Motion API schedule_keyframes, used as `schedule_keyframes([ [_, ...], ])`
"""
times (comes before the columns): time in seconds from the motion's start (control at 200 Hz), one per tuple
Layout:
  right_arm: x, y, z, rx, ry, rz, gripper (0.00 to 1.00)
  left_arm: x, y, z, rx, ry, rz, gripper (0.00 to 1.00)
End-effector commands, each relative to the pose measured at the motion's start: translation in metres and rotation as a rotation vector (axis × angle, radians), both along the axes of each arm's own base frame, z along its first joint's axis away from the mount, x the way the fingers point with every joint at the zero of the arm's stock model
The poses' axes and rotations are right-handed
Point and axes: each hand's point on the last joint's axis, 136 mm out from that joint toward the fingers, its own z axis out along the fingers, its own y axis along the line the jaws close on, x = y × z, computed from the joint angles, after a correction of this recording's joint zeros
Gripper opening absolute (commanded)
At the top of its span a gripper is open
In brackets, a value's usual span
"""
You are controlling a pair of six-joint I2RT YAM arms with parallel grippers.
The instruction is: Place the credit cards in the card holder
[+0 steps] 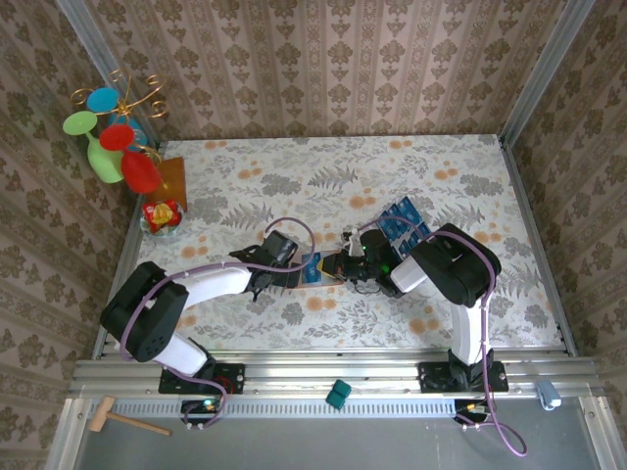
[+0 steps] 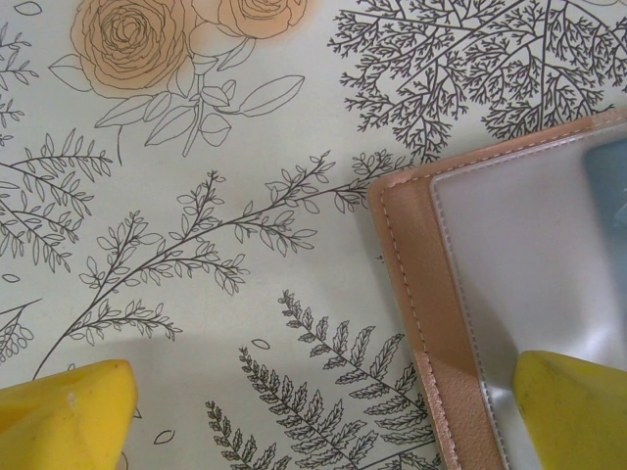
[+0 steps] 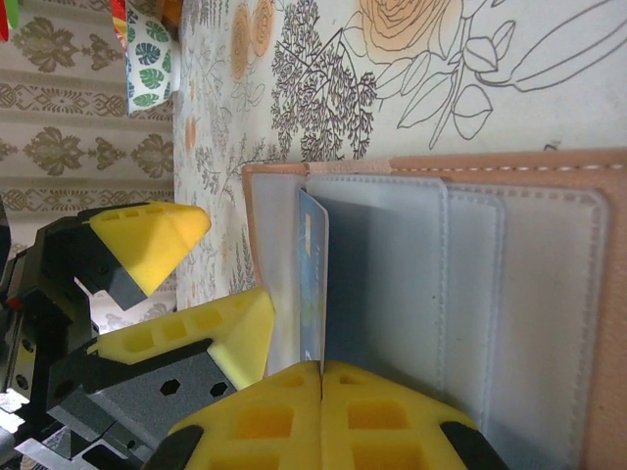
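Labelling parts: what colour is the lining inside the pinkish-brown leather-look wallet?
The pinkish-brown leather-look wallet has grey-blue lining; the right wrist view shows it best.

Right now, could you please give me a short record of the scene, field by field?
left gripper: open, one finger resting on the card holder
right gripper: shut on a credit card
held card: edge-on at a pocket of the holder
other credit cards: loose pile beyond the right gripper
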Motion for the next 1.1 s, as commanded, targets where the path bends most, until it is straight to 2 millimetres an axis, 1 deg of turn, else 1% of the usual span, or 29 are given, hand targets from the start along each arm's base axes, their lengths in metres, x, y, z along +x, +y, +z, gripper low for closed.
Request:
schedule_keyframes([
  [0.0,-0.014,-0.004,-0.028,-0.084,0.089,0.026,0.06,-0.011,0.01,-0.006,0.04,0.034,0.006,1.0],
  [0.085,-0.014,-0.005,-0.024,-0.109,0.082,0.034,0.15,-0.011,0.009,-0.006,0.037,0.033,0.007,1.0],
  [0.17,-0.013,-0.006,-0.018,-0.137,0.071,0.04,0.28,-0.011,0.01,-0.007,0.034,0.033,0.011,1.0],
  [0.26,-0.01,-0.005,-0.008,-0.151,0.054,0.049,0.4,-0.011,0.01,-0.007,0.03,0.031,0.017,1.0],
  [0.385,-0.006,-0.006,0.001,-0.178,0.037,0.048,0.54,-0.011,0.011,-0.009,0.027,0.032,0.02,1.0],
  [0.6,0.0,-0.005,0.018,-0.207,0.008,0.058,0.74,-0.009,0.012,-0.01,0.01,0.024,0.023,1.0],
  [0.655,0.002,-0.004,0.022,-0.215,0.006,0.061,0.77,-0.008,0.012,-0.011,0.004,0.023,0.024,1.0],
  [0.705,0.002,-0.004,0.023,-0.219,0.005,0.066,0.78,-0.007,0.011,-0.01,0.001,0.02,0.023,1.0],
  [0.835,0.004,-0.004,0.025,-0.229,0.005,0.061,0.79,-0.005,0.009,-0.01,-0.01,0.015,0.02,1.0],
  [1.1,-0.001,0.009,0.021,-0.234,0.008,0.083,0.79,-0.004,0.006,-0.008,-0.021,0.009,0.019,1.0],
])
